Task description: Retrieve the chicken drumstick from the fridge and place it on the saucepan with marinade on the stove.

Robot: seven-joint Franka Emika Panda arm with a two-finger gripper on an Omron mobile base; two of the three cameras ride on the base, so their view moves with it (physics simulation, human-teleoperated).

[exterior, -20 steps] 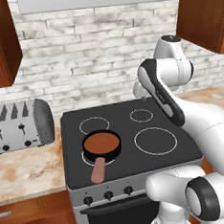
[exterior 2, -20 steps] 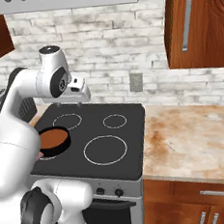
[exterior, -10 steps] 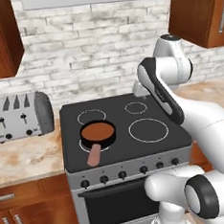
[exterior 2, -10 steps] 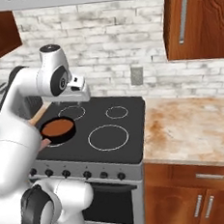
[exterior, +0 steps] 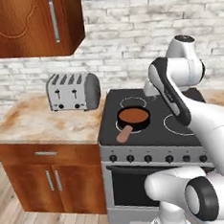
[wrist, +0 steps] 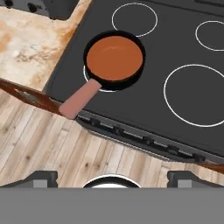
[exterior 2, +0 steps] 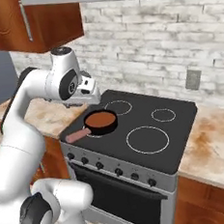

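Saucepan with marinade (wrist: 114, 59) sitting on stove (exterior: 149, 130), sauce likely sloshing if jolted; stubby handle (wrist: 80, 99) offering firmest hold. Pincer (wrist: 111, 178) standing spread, carrying nothing.

One stove (exterior: 154, 129) with four white ring burner outlines and a row of black knobs along its steel front. One saucepan with marinade (exterior: 132, 118) sits on it. One four-slot toaster (exterior: 73, 92) stands on the worktop (exterior: 38, 125).

On the black stove (exterior: 154, 129) with white ring outlines, the black saucepan (wrist: 114, 59) holds reddish-brown marinade; its handle is pinkish-brown. Left of the stove, a grey toaster (exterior: 73, 92) sits on the mottled beige counter (exterior: 43, 122).
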